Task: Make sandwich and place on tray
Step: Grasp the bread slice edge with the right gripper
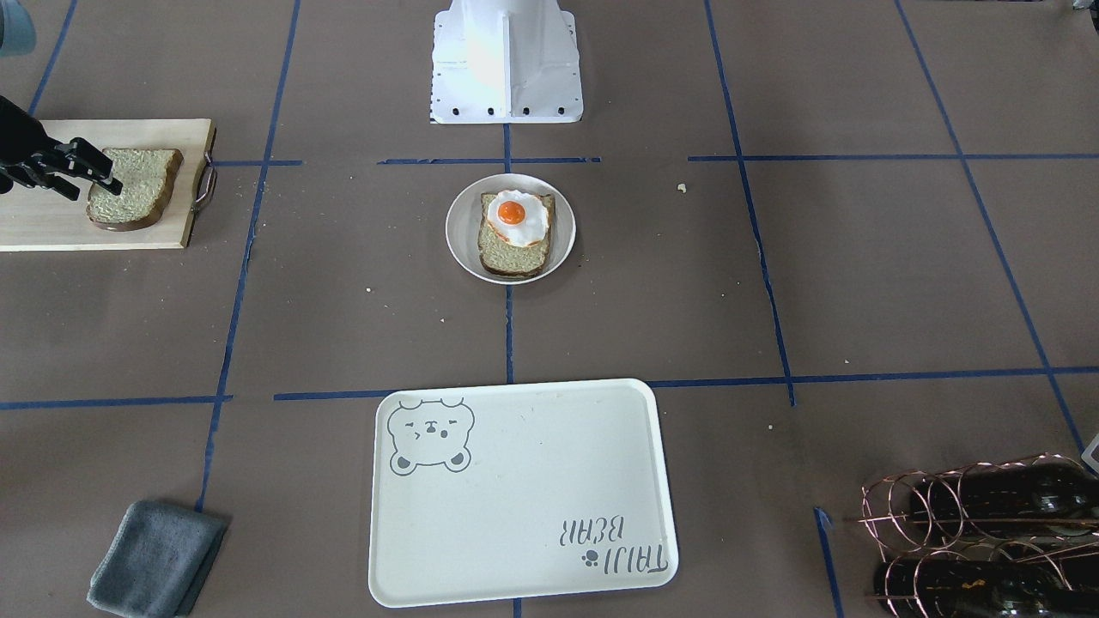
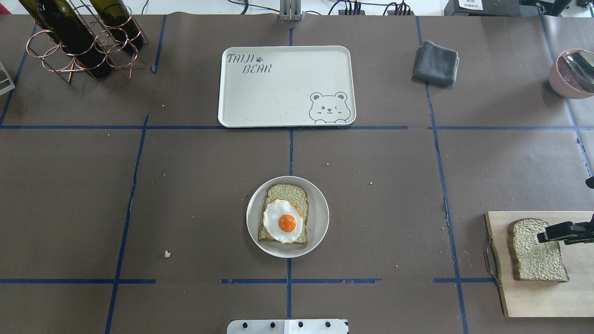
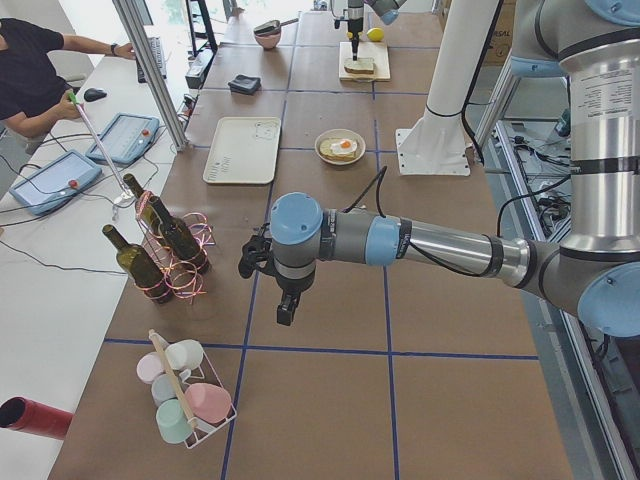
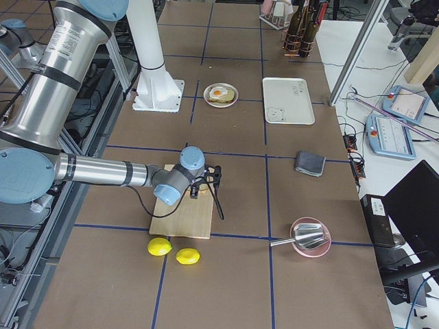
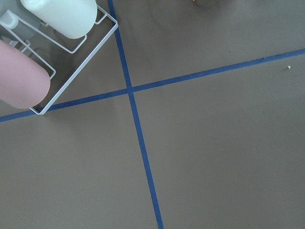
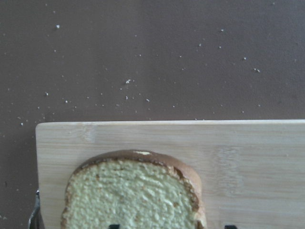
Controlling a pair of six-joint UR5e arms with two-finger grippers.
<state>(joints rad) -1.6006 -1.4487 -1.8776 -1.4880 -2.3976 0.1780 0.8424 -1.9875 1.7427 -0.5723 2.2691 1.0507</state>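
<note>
One bread slice with the fried egg on top lies on a round pale plate at the table's middle; the egg also shows in the overhead view. The second bread slice lies on a wooden cutting board. My right gripper is open and hovers over this slice's far edge, fingertips apart in the right wrist view above the slice. The cream bear tray holds nothing. My left gripper hangs over bare table, far from all this; it is open.
A grey cloth lies to the right of the tray. A copper rack with wine bottles stands at the far left. A pink bowl with a spoon is at the far right. Two lemons lie beside the board. A wire cup rack is under the left wrist.
</note>
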